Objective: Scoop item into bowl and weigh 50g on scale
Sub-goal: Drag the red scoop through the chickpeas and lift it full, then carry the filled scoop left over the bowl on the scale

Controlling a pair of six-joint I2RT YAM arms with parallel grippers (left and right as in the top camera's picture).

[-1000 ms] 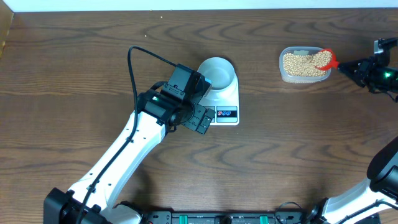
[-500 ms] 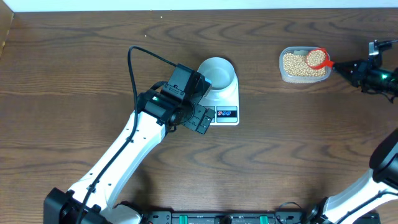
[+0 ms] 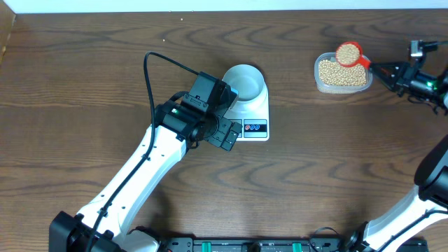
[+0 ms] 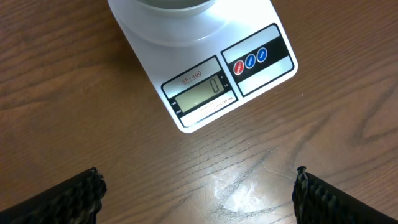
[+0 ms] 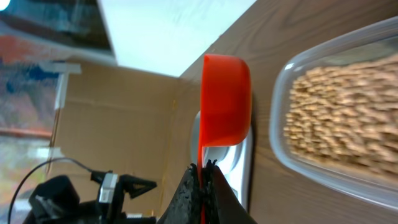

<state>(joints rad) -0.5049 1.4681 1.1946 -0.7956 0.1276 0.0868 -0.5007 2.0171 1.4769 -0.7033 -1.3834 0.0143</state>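
The pale bowl [image 3: 245, 80] stands on the white scale [image 3: 256, 112], and nothing shows inside it. In the left wrist view the scale [image 4: 205, 81] reads 0 and only the base of the bowl [image 4: 180, 5] shows at the top edge. My left gripper [image 3: 225, 134] hovers open over the wood just in front of the scale, fingers [image 4: 68, 199] wide apart. My right gripper [image 3: 383, 70] is shut on the handle of a red scoop [image 3: 348, 54] heaped with tan beans, held above the far edge of the clear tub [image 3: 343, 75]. In the right wrist view the scoop [image 5: 225, 102] is seen from the side.
The clear tub [image 5: 348, 124] at the back right holds many more beans [image 5: 342, 106]. The left arm [image 3: 140, 182] lies across the front left of the wooden table [image 3: 315, 175]. A cable [image 3: 150, 70] loops behind it.
The right gripper has lifted the scoop, now full of beans, out of the tub and carried it toward the tub's far edge. The left arm has not moved.
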